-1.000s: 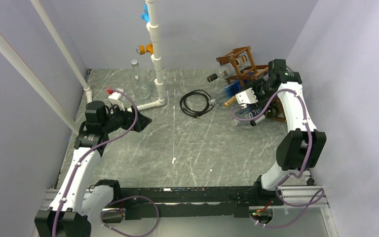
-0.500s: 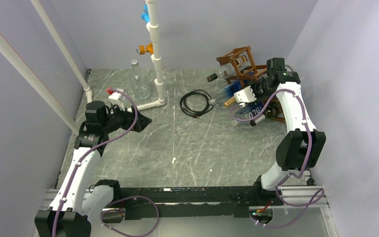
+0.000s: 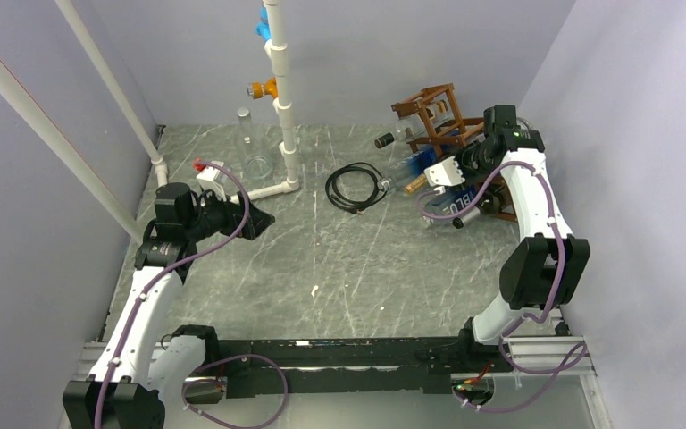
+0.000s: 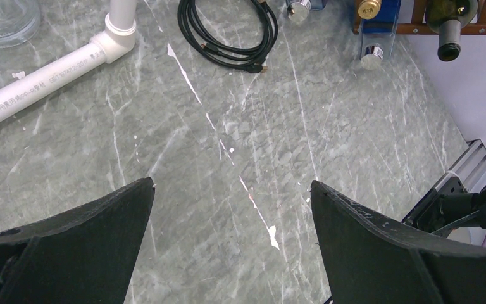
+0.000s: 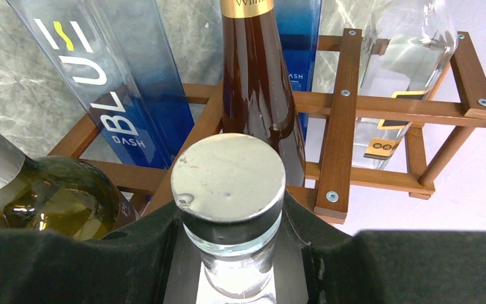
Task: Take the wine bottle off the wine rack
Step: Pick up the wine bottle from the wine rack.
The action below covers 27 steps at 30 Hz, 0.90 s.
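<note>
Right-side motion is small: since a second ago the right arm's upper joint has edged slightly toward the wine rack (image 3: 429,107), and the blue-labelled bottle (image 3: 454,201) lying under its forearm sits a touch further toward 12 o'clock. Everything else on the table (image 3: 366,268) looks unchanged to me, and the left arm has not shifted.

From the right wrist camera I see the right gripper (image 5: 234,234) clamped on the neck of the wine bottle (image 5: 228,177), a clear glass one with a flat silver cap facing the lens. Both black fingers (image 5: 158,240) press against the glass just under the cap. The bottle is at the rack: the reddish-brown frame rises straight behind the cap, and whether the bottle's body lies inside a cell I cannot tell from here.

Around the cap, a brown bottle (image 5: 256,82) lies at 12 o'clock, a blue one marked "BLUE DASH" (image 5: 120,95) at 11, a greenish one (image 5: 44,196) at 9, and a clear one (image 5: 411,50) at 2 in the outer cell.

On the overhead view the rack stands at about 1 o'clock on the table, near the back corner. The left gripper (image 4: 231,190) sits at 9 o'clock, its fingers spread wide and holding nothing, above bare marble. In the left wrist view a coiled black cable (image 4: 228,31) lies at 12 o'clock from it, and a white pipe (image 4: 50,76) at 10.
</note>
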{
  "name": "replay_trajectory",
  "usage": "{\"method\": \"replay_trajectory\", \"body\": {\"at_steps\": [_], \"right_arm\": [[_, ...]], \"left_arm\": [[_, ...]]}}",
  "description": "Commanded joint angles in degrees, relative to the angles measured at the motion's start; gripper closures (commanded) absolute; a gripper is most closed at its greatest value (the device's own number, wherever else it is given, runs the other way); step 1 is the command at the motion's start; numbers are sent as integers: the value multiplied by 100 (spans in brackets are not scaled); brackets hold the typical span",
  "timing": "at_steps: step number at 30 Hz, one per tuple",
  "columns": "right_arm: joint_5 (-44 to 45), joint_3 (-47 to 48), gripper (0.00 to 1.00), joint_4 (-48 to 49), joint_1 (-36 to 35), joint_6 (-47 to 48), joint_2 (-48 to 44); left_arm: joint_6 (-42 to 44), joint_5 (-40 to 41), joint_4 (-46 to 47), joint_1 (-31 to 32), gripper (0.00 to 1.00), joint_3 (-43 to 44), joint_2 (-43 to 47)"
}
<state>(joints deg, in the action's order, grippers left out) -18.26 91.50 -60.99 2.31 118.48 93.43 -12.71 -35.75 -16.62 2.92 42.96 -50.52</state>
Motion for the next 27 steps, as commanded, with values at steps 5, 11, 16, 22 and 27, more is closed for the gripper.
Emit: {"method": "replay_trajectory", "body": {"at_steps": [5,11,16,22,27], "right_arm": [[-404,78,100,-264,16,15,-383],[-414,112,100,-196,16,-114,-471],[-432,148,100,-87,29,-272,-536],[-506,196,100,-19,42,-440,-613],[-536,227,100,86,72,-644,-667]], "left_arm": [[122,-56,115,-19,0,90,-21],[127,-55,115,-19,1,90,-1],[120,-55,108,-19,1,89,24],[126,-56,114,-19,1,81,42],[115,-55,115,-14,1,81,51]]}}
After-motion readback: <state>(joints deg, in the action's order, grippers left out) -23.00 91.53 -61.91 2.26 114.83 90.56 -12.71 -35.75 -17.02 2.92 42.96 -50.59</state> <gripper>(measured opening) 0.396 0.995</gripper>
